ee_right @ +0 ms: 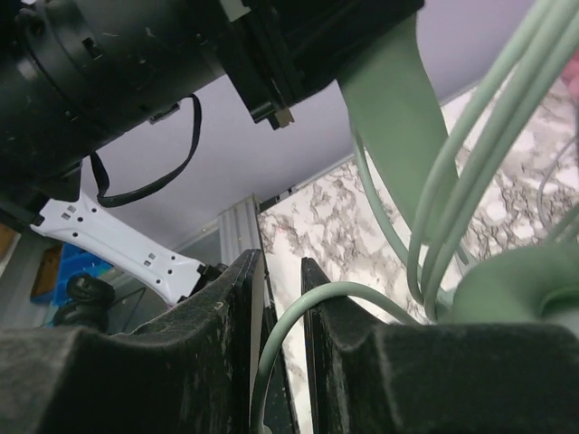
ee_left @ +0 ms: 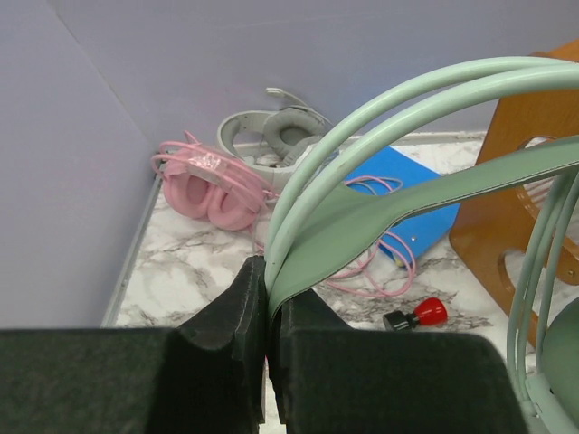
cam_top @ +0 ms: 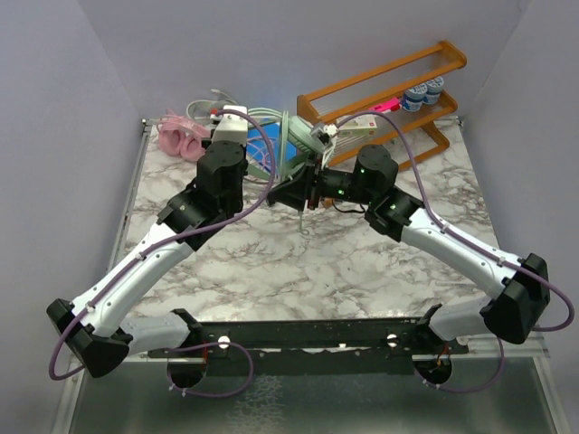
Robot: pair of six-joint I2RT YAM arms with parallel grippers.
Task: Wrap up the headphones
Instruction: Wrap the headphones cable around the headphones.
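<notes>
Left hand (ee_left: 269, 312) is clenched on the band of the mint green headset (ee_left: 389, 212), held above the tabletop (cam_top: 308, 262) toward the rear. Right hand (ee_right: 282, 312) has its cable (ee_right: 357, 291) loose between part-open fingers. Step judged: winding the cable. The next move calls for a taut loop round the band. Pink headset (ee_left: 204, 185) and silver-grey headset (ee_left: 271, 136) lie at the rear left corner.

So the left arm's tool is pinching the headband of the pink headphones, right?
Not the pink ones. The left wrist view shows the left tool pinching the headband of the mint green headphones. The pink headphones lie on the table by the wall.
</notes>
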